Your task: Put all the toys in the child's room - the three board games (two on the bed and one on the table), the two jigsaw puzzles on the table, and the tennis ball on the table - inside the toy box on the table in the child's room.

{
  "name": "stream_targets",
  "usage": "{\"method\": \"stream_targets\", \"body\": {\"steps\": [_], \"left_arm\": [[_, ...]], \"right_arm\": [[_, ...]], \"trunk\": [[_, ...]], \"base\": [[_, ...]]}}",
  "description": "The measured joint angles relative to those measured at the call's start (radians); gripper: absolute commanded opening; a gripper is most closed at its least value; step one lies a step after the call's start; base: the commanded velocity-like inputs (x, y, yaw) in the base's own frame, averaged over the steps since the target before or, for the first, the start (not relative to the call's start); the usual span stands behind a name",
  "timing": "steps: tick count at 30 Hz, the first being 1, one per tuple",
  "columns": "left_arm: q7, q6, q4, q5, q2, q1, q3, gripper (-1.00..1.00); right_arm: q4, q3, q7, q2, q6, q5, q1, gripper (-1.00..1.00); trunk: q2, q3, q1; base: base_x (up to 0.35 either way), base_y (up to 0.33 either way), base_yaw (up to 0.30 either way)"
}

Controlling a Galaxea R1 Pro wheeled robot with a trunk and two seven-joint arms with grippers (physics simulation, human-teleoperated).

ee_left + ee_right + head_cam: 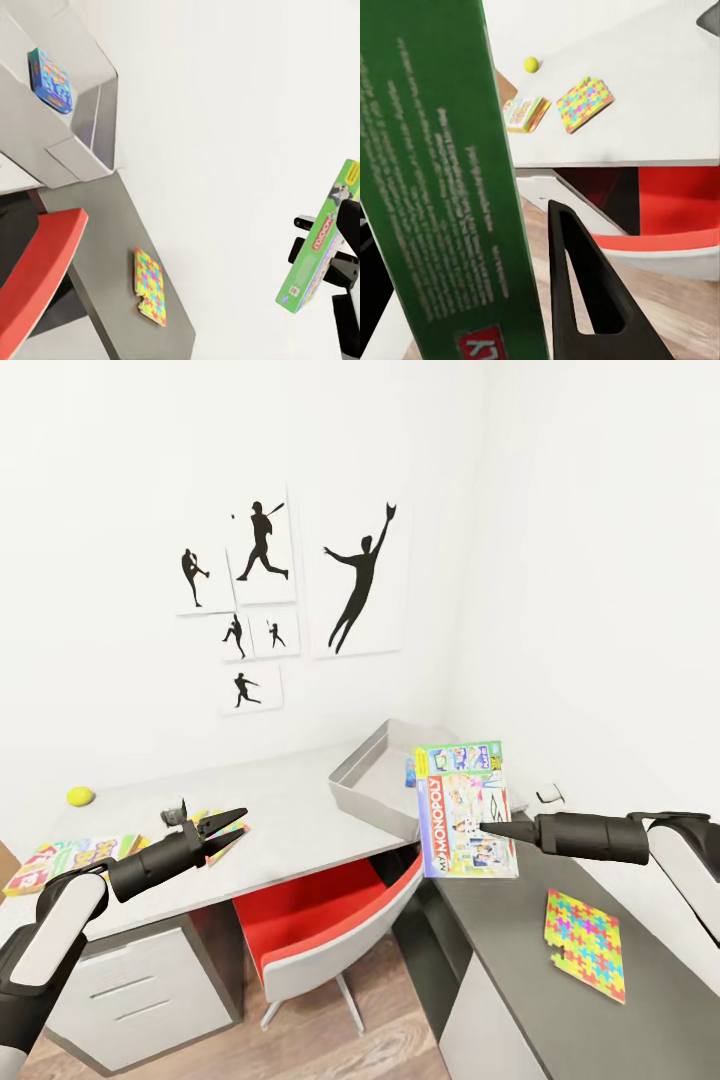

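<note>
- Your right gripper [497, 828] is pinched shut on the Monopoly box [465, 810], held up in the air.
- Your left gripper [232, 829] is wide open and holds nothing.

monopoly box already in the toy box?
No: in the head view the right gripper holds the Monopoly box upright in the air beside the toy box, not inside it.

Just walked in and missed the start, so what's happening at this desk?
The right end effector holds the Monopoly board game upright in the air beside the grey toy box, which already has a blue game inside. The left end effector hovers open over the table. A tennis ball, another game and two jigsaw puzzles are out.
</note>
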Motion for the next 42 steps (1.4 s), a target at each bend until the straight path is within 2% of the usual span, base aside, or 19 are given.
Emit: {"method": "stream_targets", "body": {"steps": [16, 27, 42], "left_arm": [[0.0, 0.0, -0.01, 0.0, 0.001, 0.001, 0.001, 1.0], [0.001, 0.002, -0.025, 0.002, 0.0, 0.001, -0.001, 1.0], [0.001, 0.0, -0.028, 0.0, -0.004, 0.001, 0.0, 1.0]], "right_arm": [[0.004, 0.002, -0.004, 0.007, 0.0, 0.0, 0.0, -1.0], [0.001, -0.002, -0.001, -0.003, 0.001, -0.002, 0.0, -1.0], [0.0, -0.006, -0.001, 0.003, -0.001, 0.003, 0.0, -1.0]], "trunk": [[0.0, 0.0, 0.0], [0.0, 0.0, 0.0], [0.0, 0.0, 0.0]], "base": [[-0.056, 0.121, 0.062], [-0.001, 0.024, 0.005], [0.266, 0.071, 0.0]]}}
